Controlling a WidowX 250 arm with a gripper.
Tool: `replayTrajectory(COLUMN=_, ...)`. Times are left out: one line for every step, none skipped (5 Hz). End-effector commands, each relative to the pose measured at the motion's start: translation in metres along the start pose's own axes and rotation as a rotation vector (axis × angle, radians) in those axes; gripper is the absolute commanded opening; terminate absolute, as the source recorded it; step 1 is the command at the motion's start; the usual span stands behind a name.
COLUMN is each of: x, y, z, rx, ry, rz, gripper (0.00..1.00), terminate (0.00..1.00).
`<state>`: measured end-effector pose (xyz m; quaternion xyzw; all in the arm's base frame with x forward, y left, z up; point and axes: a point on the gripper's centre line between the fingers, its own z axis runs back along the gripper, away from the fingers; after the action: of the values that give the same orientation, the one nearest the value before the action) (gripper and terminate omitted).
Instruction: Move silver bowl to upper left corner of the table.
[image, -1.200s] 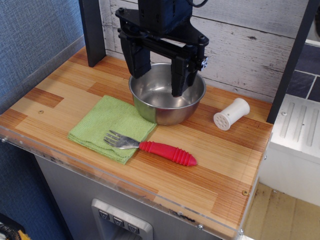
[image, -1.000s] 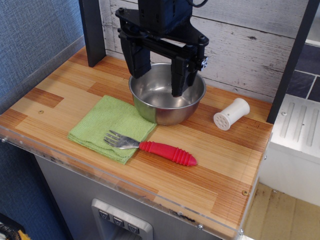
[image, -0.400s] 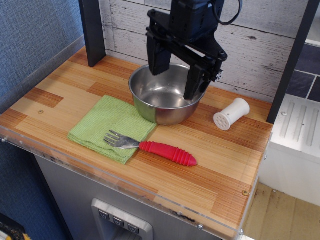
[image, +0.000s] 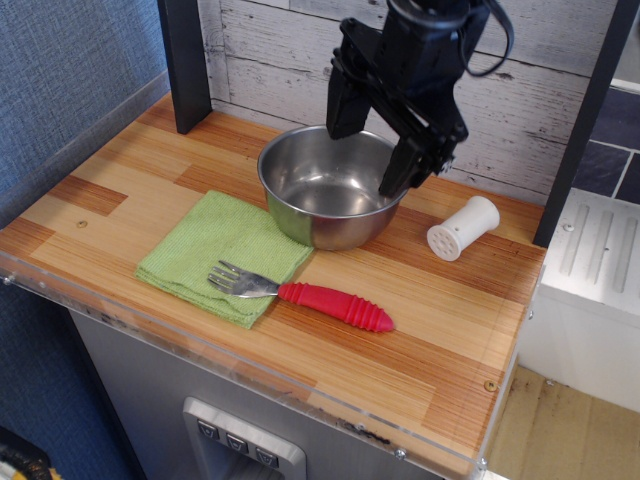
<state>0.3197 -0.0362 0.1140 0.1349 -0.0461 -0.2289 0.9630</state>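
Observation:
The silver bowl (image: 330, 198) stands upright on the striped wood table (image: 450, 330), near the back middle, its left side resting at the edge of the green cloth (image: 225, 255). My black gripper (image: 366, 158) is open and empty. It hangs over the bowl's far right rim. One fingertip is above the back rim, the other is at the right rim. The fingers hold nothing. The table's upper left corner (image: 165, 125) lies beside a dark post.
A fork with a red handle (image: 335, 305) lies partly on the green cloth. A small white perforated cylinder (image: 462, 228) lies right of the bowl. A dark post (image: 185, 60) stands at the back left. A white plank wall runs behind.
My gripper has moved to the right, from straddling the bowl's left part to its far right rim, and it has tilted. The bowl has not moved.

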Motion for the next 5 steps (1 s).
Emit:
replayTrajectory(x=0.004, y=-0.004, z=-0.034, rx=0.033, ry=-0.064, rz=0.012, gripper=1.0, terminate=0.0)
replayTrajectory(x=0.001, y=-0.01, z=-0.052, rx=0.002, ry=-0.066, rz=0.047, gripper=1.0, terminate=0.0)
replayTrajectory(x=0.004, y=-0.007, z=-0.069, rx=0.015, ry=-0.031, rz=0.012, gripper=1.0, terminate=0.0)
replayTrajectory(x=0.011, y=0.002, z=-0.073, rx=0.069, ry=-0.028, rz=-0.022, gripper=1.0, terminate=0.0)
replayTrajectory(x=0.018, y=0.008, z=-0.069, rx=0.118, ry=-0.03, rz=-0.052, gripper=1.0, terminate=0.0)
